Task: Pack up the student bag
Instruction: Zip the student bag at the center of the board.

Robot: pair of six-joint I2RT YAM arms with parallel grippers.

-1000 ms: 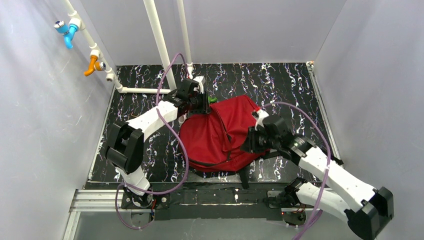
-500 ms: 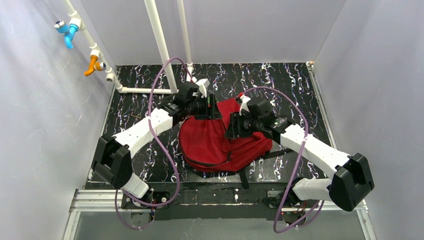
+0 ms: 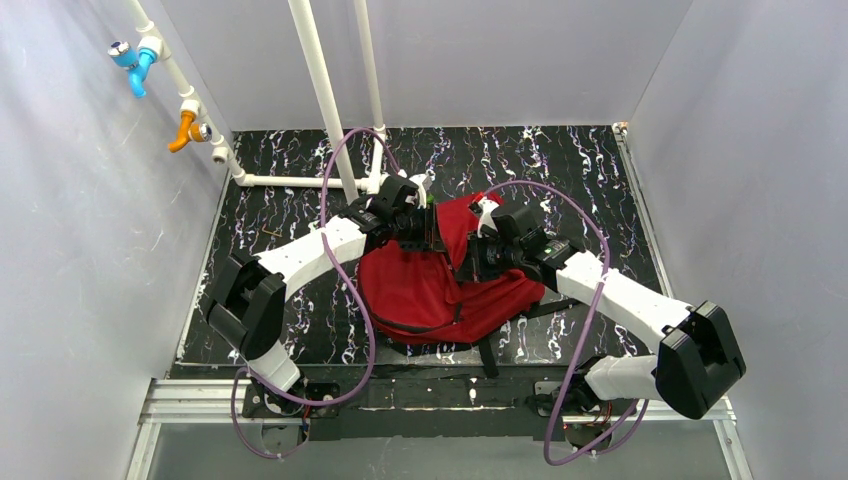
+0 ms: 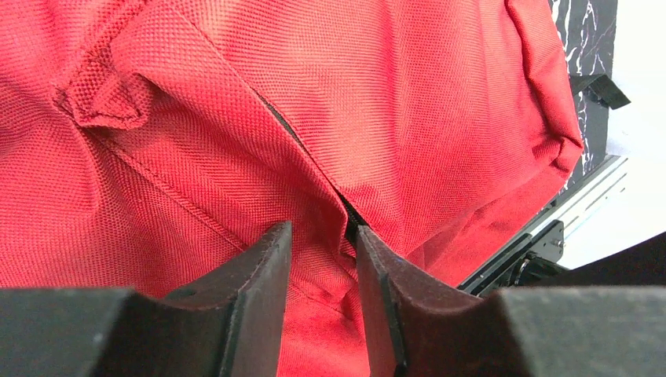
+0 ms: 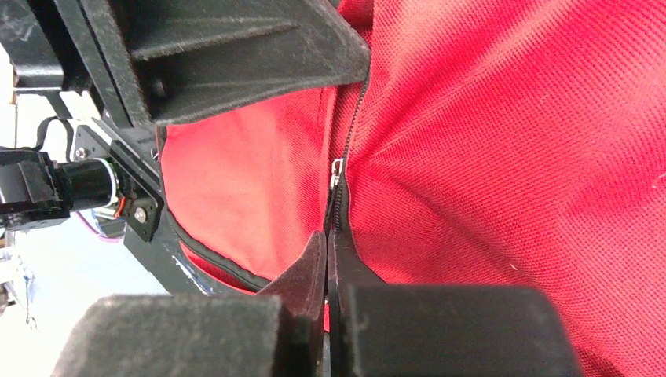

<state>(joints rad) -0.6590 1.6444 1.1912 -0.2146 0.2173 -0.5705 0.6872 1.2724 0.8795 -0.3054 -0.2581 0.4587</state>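
The student bag (image 3: 430, 285), dark red with black trim, lies flat in the middle of the black marbled table. My left gripper (image 3: 432, 228) is at its upper edge. In the left wrist view its fingers (image 4: 323, 232) stand apart around a fold of the red fabric (image 4: 440, 94) beside the black zipper line (image 4: 294, 133). My right gripper (image 3: 468, 262) sits just right of it, over the bag's middle. In the right wrist view its jaws (image 5: 327, 236) are pressed together on the black pull hanging below the silver zipper slider (image 5: 336, 166). The bag's inside is hidden.
White pipes (image 3: 320, 90) rise at the back left, with a blue valve (image 3: 133, 62) and an orange valve (image 3: 186, 128). A black strap (image 3: 487, 352) trails off the bag's near edge toward the metal rail (image 3: 200, 395). The left gripper's body (image 5: 236, 55) hangs close above my right fingers.
My right arm swung from the bag's right edge in to its middle, and its jaws opened, then shut at the zipper. The left gripper shifted right along the top edge and partly closed over the fabric.
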